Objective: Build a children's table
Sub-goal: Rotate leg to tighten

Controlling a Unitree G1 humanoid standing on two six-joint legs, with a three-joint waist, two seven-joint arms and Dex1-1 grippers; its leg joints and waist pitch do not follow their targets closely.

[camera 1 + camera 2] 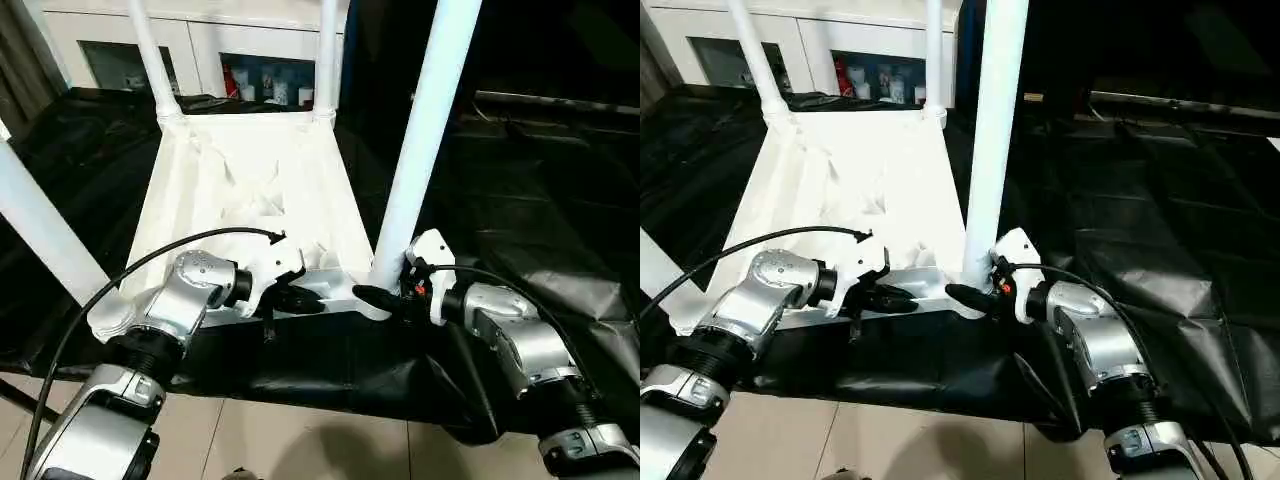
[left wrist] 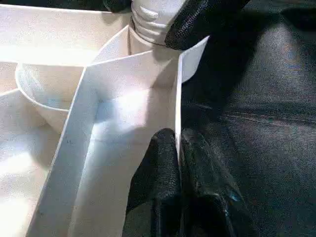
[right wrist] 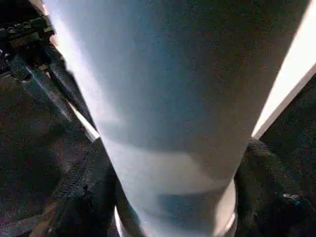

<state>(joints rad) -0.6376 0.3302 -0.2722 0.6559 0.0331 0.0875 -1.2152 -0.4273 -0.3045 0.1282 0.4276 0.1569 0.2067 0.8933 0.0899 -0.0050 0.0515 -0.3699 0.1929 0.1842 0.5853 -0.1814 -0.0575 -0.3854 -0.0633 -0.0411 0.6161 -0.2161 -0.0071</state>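
Upside down on the black sheet (image 1: 520, 200): the children's table top (image 1: 250, 190), ribbed underside up, filling the middle of the scene. Four white legs standing up from its corners: far-left leg (image 1: 150, 60), far-right leg (image 1: 328, 55), near-left leg (image 1: 40, 225), near-right leg (image 1: 425, 135). White cabinet (image 1: 200, 35) along the far edge, shelves stocked with small items.

Right gripper (image 1: 385, 297) clamped around the base of the near-right leg, just above its corner socket (image 1: 375, 300), black fingers (image 3: 74, 197) wrapping either side of the tube. Left gripper (image 2: 177, 173) pinched onto the near rim of the top (image 2: 177, 113), one finger inside the wall, one outside.

Biggest risk, probably: leg not fully home. Thread ridges visible above the socket (image 2: 148, 19) in the left wrist view, so hard to tell whether seated or partway. Letting go early could leave a leaning or loose leg.

Next down: twisting or pushing the leg with only that thin rim pinched. Smooth plastic, narrow hold; could slip out and let the whole top skid on the slick sheet.

Smallest: the cable (image 1: 150, 260) looped over the left forearm, close to the near-left corner, apt to snag there.
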